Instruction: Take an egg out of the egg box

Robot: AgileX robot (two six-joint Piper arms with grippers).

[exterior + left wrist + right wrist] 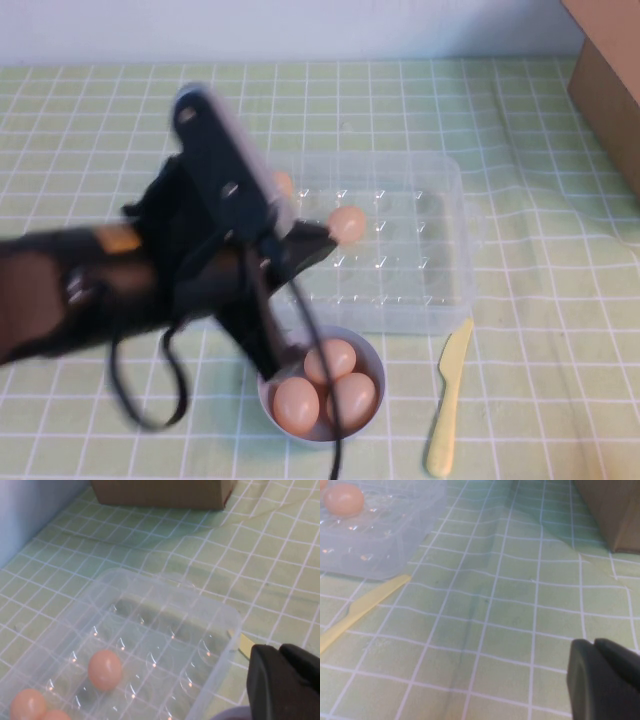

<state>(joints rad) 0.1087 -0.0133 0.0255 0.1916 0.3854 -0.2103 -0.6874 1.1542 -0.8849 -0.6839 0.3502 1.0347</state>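
Note:
The clear plastic egg box [440,215] lies at mid-table. One tan egg [347,224] sits in it, and another egg [283,183] shows partly behind my left arm. In the left wrist view the egg box [165,630] holds one egg [105,669] in the middle and two more at its near corner [27,705]. My left gripper [318,240] hovers high over the box, shut and empty; its fingers also show in the left wrist view [279,652]. My right gripper [594,645] is shut and empty over bare cloth, away from the egg box [395,535].
A small round grey-lilac bowl [372,350] with three eggs stands in front of the box. A yellow plastic knife [447,400] lies to its right, also in the right wrist view [360,607]. A cardboard box [610,90] stands at the far right. A green checked cloth covers the table.

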